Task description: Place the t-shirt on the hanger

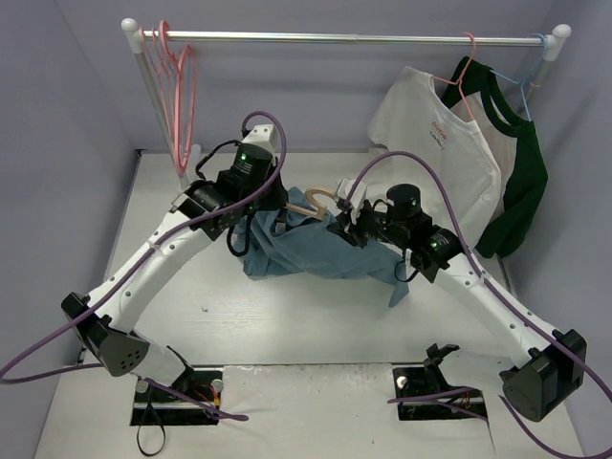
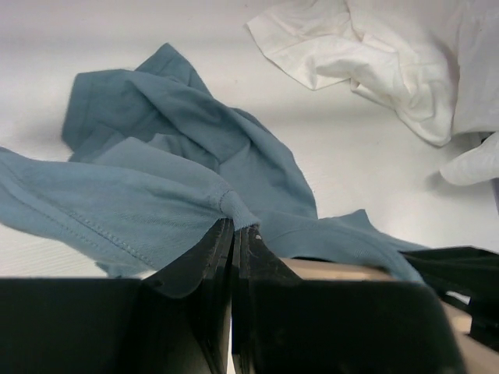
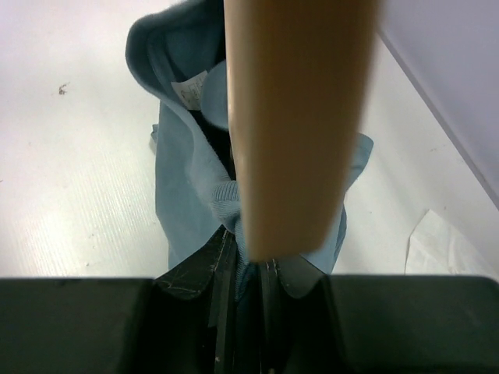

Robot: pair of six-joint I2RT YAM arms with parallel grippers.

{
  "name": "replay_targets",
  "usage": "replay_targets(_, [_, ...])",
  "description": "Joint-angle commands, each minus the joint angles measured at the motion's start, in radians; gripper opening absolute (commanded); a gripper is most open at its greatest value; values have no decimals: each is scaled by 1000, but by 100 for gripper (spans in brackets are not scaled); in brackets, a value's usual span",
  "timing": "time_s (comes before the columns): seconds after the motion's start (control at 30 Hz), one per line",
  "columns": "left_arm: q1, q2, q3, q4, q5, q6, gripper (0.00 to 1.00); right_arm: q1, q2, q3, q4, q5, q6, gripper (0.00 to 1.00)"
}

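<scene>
The teal-blue t-shirt (image 1: 320,251) hangs bunched between my two grippers above the middle of the table. The tan hanger (image 1: 314,200) sits at its top, hook curving up between the grippers. My left gripper (image 1: 284,194) is shut on a fold of the t-shirt (image 2: 156,179), with the hanger's bar (image 2: 343,270) just to the right of the fingers. In the left wrist view the gripper (image 2: 234,226) pinches the cloth tightly. My right gripper (image 3: 248,261) is shut on the t-shirt's ribbed collar (image 3: 226,199), and the hanger (image 3: 296,117) crosses close in front, blurred. In the top view the right gripper (image 1: 346,228) is at the shirt's right.
A clothes rail (image 1: 344,38) spans the back. Pink hangers (image 1: 177,86) hang at its left end. A white t-shirt (image 1: 440,153) and a dark green and white shirt (image 1: 512,163) hang at its right end, near my right arm. The white t-shirt's hem (image 2: 366,54) shows behind the teal cloth.
</scene>
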Motion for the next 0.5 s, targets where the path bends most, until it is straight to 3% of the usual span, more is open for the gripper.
replay_targets(0.0, [-26, -27, -36, 179, -59, -92, 0, 6, -55, -14, 198, -26, 29, 0])
replay_targets(0.2, [-66, -5, -44, 231, -68, -109, 0, 5, -62, -45, 218, -21, 26, 0])
replay_targets(0.23, [-66, -8, -38, 230, -74, -94, 5, 3, -65, -49, 221, -20, 25, 0])
replay_targets(0.27, [-64, -10, -36, 227, -77, -82, 18, 2, -71, -54, 222, -20, 23, 0])
replay_targets(0.47, [-46, -28, 72, 140, -105, 107, 44, -20, -64, -68, 213, -46, 3, 0])
